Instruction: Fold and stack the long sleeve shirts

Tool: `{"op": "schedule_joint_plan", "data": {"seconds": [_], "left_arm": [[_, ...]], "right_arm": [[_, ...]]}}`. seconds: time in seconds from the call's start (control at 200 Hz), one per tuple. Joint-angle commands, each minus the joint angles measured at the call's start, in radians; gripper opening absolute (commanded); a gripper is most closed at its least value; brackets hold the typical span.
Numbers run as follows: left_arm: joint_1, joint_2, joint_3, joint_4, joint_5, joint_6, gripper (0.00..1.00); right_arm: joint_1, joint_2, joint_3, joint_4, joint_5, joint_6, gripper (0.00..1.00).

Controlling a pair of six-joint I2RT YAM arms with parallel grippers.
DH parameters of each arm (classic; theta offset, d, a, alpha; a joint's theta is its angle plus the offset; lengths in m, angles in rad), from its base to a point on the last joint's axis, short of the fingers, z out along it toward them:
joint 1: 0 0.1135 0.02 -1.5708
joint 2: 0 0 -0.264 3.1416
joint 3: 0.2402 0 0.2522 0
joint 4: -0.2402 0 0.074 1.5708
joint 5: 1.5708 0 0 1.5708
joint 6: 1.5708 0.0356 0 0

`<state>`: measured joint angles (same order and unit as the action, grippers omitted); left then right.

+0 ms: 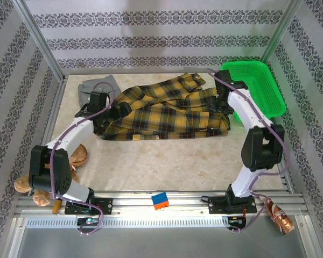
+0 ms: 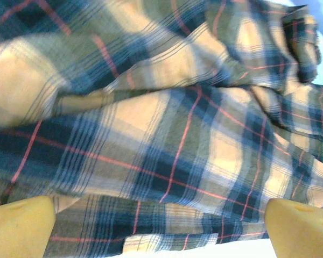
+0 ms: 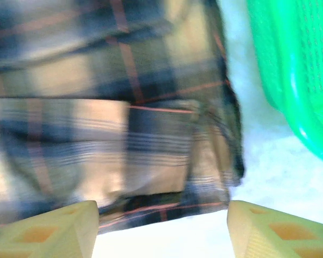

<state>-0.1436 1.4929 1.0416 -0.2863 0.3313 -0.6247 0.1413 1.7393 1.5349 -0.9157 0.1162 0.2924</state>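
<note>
Lengthwise the large yellow-and-black plaid flannel shirt (image 1: 167, 112) runs left-right across the upper middle, left gripper (image 2: 160, 223) at its left end, right gripper (image 3: 162, 226) at its right, both released.

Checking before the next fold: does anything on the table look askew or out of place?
The plaid shirt lies rumpled, its upper sleeve bunched askew. A brown plush toy sits crammed beside the left arm's base at the table's near edge.
</note>
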Motion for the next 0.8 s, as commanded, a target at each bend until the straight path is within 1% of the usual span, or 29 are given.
{"op": "schedule_joint_plan", "data": {"seconds": [0.0, 0.055, 0.1, 0.165, 0.205, 0.24, 0.345, 0.41, 0.44, 0.495, 0.649, 0.794], "left_arm": [[-0.032, 0.067, 0.101, -0.088, 0.004, 0.13, 0.94], [-0.045, 0.153, 0.174, -0.143, 0.026, 0.146, 0.78], [-0.06, 0.222, 0.231, -0.188, 0.027, 0.153, 0.6], [-0.079, 0.286, 0.272, -0.205, 0.014, 0.159, 0.48], [-0.088, 0.311, 0.282, -0.197, 0.008, 0.161, 0.39], [-0.095, 0.331, 0.287, -0.194, 0.004, 0.16, 0.34], [-0.106, 0.379, 0.284, -0.209, -0.036, 0.155, 0.27], [-0.106, 0.389, 0.255, -0.213, -0.058, 0.144, 0.25], [-0.106, 0.389, 0.235, -0.216, -0.071, 0.137, 0.22], [-0.106, 0.383, 0.195, -0.217, -0.087, 0.126, 0.22], [-0.106, 0.355, 0.054, -0.196, -0.095, 0.097, 0.22], [-0.106, 0.28, -0.118, -0.168, -0.079, 0.084, 0.22]], "right_arm": [[0.064, -0.006, -0.006, 0.034, -0.104, 0.042, 0.61], [0.085, 0.056, 0.004, 0.027, -0.116, 0.068, 0.56], [0.091, 0.109, 0.01, 0.039, -0.143, 0.091, 0.51], [0.094, 0.177, 0.009, 0.068, -0.161, 0.142, 0.44], [0.098, 0.21, 0.006, 0.086, -0.151, 0.165, 0.41], [0.104, 0.232, 0.002, 0.096, -0.137, 0.182, 0.39], [0.139, 0.255, -0.035, 0.122, -0.075, 0.222, 0.35], [0.158, 0.252, -0.072, 0.125, -0.047, 0.249, 0.34], [0.167, 0.244, -0.091, 0.121, -0.03, 0.263, 0.34], [0.183, 0.221, -0.138, 0.116, 0.0, 0.294, 0.33], [0.234, 0.132, -0.298, 0.114, 0.011, 0.375, 0.33], [0.291, 0.054, -0.435, 0.113, 0.008, 0.438, 0.34]]}}
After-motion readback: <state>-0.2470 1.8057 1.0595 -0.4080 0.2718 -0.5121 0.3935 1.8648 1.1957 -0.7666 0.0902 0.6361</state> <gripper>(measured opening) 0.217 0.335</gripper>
